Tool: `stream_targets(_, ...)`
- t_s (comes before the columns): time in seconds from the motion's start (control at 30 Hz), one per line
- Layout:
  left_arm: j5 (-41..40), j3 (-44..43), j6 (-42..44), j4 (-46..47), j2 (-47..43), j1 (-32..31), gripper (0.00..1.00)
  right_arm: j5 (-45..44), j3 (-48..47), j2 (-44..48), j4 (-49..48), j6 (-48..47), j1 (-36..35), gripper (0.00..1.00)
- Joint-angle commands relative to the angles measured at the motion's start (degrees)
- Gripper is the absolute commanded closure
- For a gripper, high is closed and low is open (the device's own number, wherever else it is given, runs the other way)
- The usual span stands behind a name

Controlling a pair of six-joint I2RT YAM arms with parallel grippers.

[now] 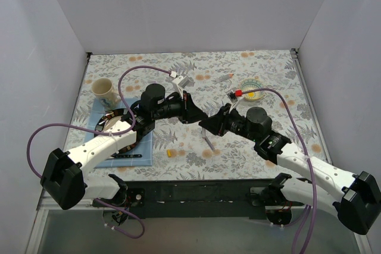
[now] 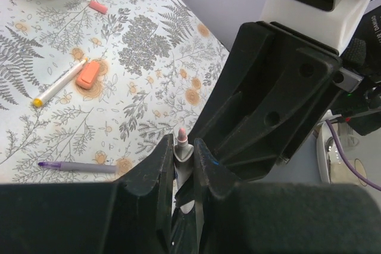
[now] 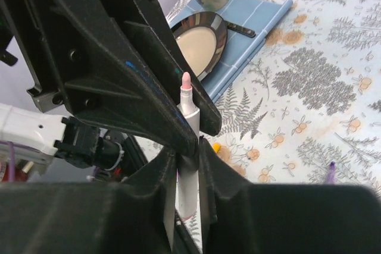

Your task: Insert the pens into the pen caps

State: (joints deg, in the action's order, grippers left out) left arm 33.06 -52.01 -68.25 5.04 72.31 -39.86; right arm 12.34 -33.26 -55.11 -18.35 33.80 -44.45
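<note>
White-pink pen (image 3: 188, 120) hangs in the air to the right of the plate (image 3: 221, 31), caught between the two grippers where they meet nose to nose above the table (image 1: 250, 147).

The left gripper (image 2: 183, 146) has its fingers (image 2: 158, 171) pressed in on the pen, pinching it just below a pink tip that pokes out past the fingertips. The right gripper (image 3: 189, 149) has its fingers (image 3: 168, 173) flanking the barrel closely on both sides. From these views I cannot tell whether they are clamping it or only bracketing it.

The pen's long axis runs roughly upright, across both sets of fingers rather than in line with them. Seen from the right wrist, the barrel runs up and down across the fingers, with the pink tip pointing up.

The yellow cap (image 1: 171, 153) lies on the table on the plate's right, on the near side, below both grippers and about equally near to each. The orange cap (image 2: 89, 74) lies much farther from the plate, beyond the grippers.

This looks like a handover or regrip, so one hand can probably carry the pen tip-first down onto a cap.
</note>
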Motion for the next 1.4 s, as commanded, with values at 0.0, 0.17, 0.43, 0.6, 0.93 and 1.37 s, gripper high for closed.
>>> stream_targets(0.0, 2.45, -0.73, -0.48, 0.41, -0.86, -0.13, 1.00, -2.50, 0.21, 0.71, -6.00, 0.48, -0.11, 0.94)
stream_targets(0.17, 0.34, -3.01, 1.27, -2.14, -2.61, 1.44, 0.39, -2.23, -0.14, 1.58, -5.03, 0.30, -0.11, 0.99)
stream_targets(0.43, 12.33, -2.93, 0.58, 0.14, -7.37, 7.43, 0.23, -10.50, -4.79, 4.58, 2.44, -1.81, -0.03, 0.99)
stream_targets(0.6, 23.00, -2.04, 0.66, 1.82, -4.82, 6.46, 0.27, -8.03, -7.61, 3.35, -0.36, -0.23, -0.03, 0.99)
stream_targets(0.93, 23.63, -2.39, 0.66, 2.08, -1.56, 5.05, 0.35, -5.32, -9.64, -0.43, -6.52, 3.63, -0.11, 0.99)
stream_targets(1.37, 19.41, -1.61, 2.34, 1.28, -1.65, 5.14, 0.43, -2.94, -6.30, -2.10, -15.04, 7.94, -0.29, 0.99)
